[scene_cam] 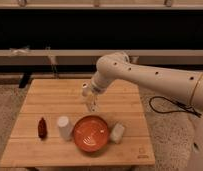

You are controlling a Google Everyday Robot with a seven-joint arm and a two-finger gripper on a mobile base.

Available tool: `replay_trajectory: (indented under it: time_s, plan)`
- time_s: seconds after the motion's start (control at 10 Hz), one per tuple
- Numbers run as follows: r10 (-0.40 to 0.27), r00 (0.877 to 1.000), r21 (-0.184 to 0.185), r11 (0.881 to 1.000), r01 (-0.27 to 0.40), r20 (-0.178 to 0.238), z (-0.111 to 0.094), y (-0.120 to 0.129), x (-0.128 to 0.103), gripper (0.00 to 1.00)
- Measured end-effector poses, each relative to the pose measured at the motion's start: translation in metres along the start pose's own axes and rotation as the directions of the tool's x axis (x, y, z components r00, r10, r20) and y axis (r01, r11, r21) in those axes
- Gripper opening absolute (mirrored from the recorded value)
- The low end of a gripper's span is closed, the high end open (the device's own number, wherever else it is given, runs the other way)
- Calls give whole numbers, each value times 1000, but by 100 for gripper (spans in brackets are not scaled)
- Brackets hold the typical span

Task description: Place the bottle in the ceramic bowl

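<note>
My gripper [89, 98] hangs over the middle of the wooden table [45, 100], at the end of the white arm that reaches in from the right. It is shut on the slim pale bottle [92, 106], which hangs upright from it above the table. The orange-red ceramic bowl [91, 133] with pale swirl marks sits near the table's front edge. It lies just in front of and below the gripper, and nothing is in it.
A white cup [63, 127] stands just left of the bowl. A small dark red-brown bottle [42, 128] stands further left. A pale whitish object [116, 132] lies against the bowl's right side. A cable [162, 107] lies on the floor to the right.
</note>
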Motion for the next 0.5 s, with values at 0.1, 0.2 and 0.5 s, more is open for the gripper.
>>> replay_trajectory:
  time_s: [0.1, 0.2, 0.5]
  plan:
    - [-5, 1000, -27, 1000, 5, -19, 3, 11, 2, 0]
    - [-7, 999, -54, 999, 5, -40, 9, 21, 7, 0]
    - [-2, 985, -104, 994, -16, -171, 38, 49, 34, 0]
